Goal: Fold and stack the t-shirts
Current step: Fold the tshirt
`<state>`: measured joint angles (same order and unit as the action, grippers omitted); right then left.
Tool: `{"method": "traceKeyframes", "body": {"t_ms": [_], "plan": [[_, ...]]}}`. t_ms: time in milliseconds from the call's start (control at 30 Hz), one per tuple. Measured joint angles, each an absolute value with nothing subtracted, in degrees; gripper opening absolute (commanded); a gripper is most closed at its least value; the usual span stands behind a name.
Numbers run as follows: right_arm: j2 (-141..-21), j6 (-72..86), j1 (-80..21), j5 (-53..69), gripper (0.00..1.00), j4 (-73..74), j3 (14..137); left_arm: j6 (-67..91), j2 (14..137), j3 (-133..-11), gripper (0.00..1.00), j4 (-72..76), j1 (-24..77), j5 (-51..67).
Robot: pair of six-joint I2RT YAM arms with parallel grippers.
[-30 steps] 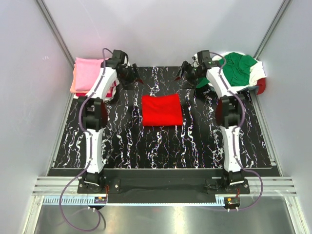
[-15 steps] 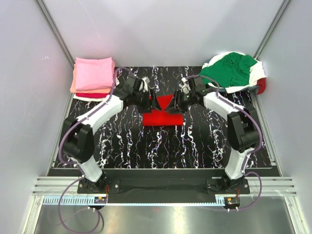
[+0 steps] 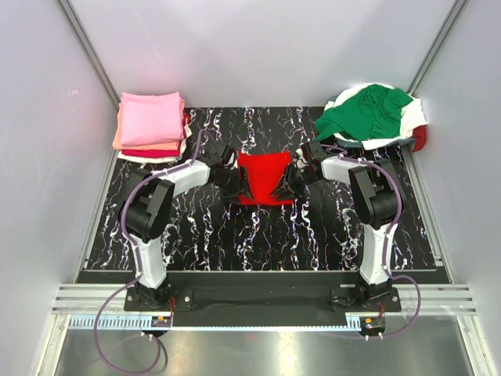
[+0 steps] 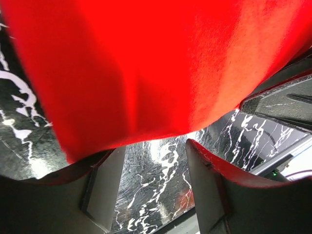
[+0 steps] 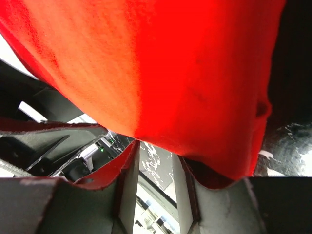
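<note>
The bright red t-shirt (image 3: 264, 171), folded to a small rectangle, is at the middle of the black marbled mat (image 3: 258, 235). My left gripper (image 3: 241, 188) is at its near left corner and my right gripper (image 3: 283, 186) at its near right corner. In the left wrist view the red cloth (image 4: 146, 63) hangs off the mat over my left gripper (image 4: 155, 141) and the tips show at its edge. The right wrist view shows the cloth (image 5: 161, 63) the same way over my right gripper (image 5: 155, 146). Both look partly open.
A folded stack with a pink shirt (image 3: 149, 117) on top sits at the back left, with salmon and dark red layers under it. A loose pile with a green shirt (image 3: 372, 110) over white cloth (image 3: 412, 117) lies at the back right.
Both grippers came from the back corners to the red shirt's near corners. The shirt looks about the same size.
</note>
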<state>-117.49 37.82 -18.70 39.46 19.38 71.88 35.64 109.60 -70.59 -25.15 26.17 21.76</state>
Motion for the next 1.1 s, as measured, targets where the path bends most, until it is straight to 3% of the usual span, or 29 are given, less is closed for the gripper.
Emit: {"method": "traceKeyframes", "body": {"t_ms": [167, 300, 500, 667, 933, 1100], "plan": [[-117.47, 36.05, -18.70, 37.34, 0.59, 24.05, 74.94, 32.51, 106.06, -72.58, 0.66, -31.57, 25.71, 18.44], [-116.20, 32.16, -18.74, 33.01, 0.66, 31.38, 79.61, 30.02, 100.01, -77.54, 0.66, -36.75, 22.87, 15.20], [-114.61, 30.35, -20.71, 30.94, 0.66, 39.38, 93.12, 29.61, 88.38, -78.15, 0.67, -37.28, 13.52, 13.76], [-117.51, 32.51, -25.30, 33.15, 0.65, 37.45, 103.28, 29.87, 86.37, -74.61, 0.67, -37.58, 12.49, 13.72], [-130.37, 38.52, -26.30, 35.92, 0.64, 31.09, 99.04, 30.26, 86.28, -66.67, 0.67, -36.21, 12.95, 14.63], [-128.51, 39.81, -25.98, 38.11, 0.65, 29.69, 92.77, 30.44, 87.96, -65.21, 0.66, -30.06, 12.95, 16.16]]}}
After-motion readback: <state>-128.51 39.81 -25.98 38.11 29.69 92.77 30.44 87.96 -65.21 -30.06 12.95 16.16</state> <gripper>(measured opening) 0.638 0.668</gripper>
